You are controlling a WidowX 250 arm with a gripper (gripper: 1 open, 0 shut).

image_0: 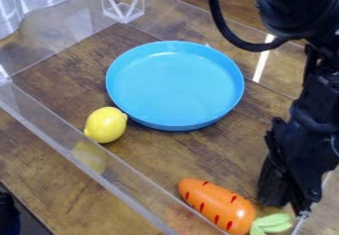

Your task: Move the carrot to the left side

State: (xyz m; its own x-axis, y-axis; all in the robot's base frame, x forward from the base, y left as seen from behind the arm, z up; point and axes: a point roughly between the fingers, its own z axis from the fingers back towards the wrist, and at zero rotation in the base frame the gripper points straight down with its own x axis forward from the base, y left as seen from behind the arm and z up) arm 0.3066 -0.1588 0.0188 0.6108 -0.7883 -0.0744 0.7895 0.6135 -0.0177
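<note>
Orange and glossy, the carrot (pixel 219 205) lies at the table's (pixel 79 70) 5 o'clock edge, its green top at 4 o'clock near the black gripper (pixel 281 207). Pointing down just beside the carrot, the gripper has its jaws closed and holds nothing that shows. A blue plate (pixel 175 83) sits at centre, a lemon (pixel 105 125) at its 8 o'clock

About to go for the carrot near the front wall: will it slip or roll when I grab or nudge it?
The carrot has a glossy skin, so it may slip between the fingers. Its body is rounded and stubby, so a sideways push would probably roll it. It looks like a stiff moulded toy, likely light. The gripper is shut right beside its green top.
</note>
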